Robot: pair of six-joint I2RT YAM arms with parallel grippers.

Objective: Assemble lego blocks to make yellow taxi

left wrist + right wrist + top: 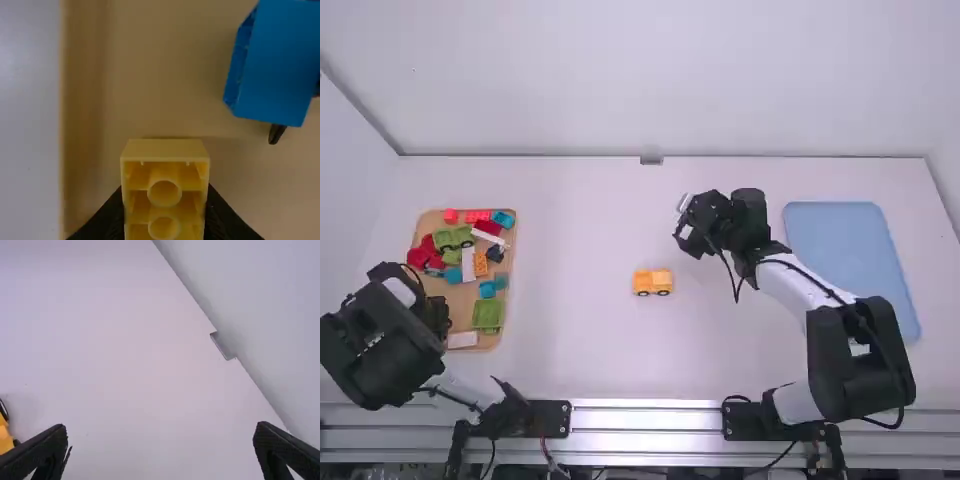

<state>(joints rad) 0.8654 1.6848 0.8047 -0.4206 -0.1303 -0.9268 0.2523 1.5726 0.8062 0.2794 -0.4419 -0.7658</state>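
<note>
Pincer on left arm (438, 312): closed on yellow block (165, 200), hollow underside with round tubes facing the wrist camera. Pincer on right arm (688, 225): fingers spread wide, nothing between. Yellow vehicle base (653, 282), black wheels, stands on the white surface (580, 350) between both pincers, nearer the right one, toward the arm bases from it. Wooden tray (465, 300) is under the left pincer. Blue block (275, 65) inside, near the gripped piece, apart from it. Green block (488, 316) just right of that pincer, red blocks (425, 253) farther away from the arm bases. Blue tray (850, 260) right of the right pincer, well apart. Pale patch (860, 349) on the right arm; too small to tell if printed.
</note>
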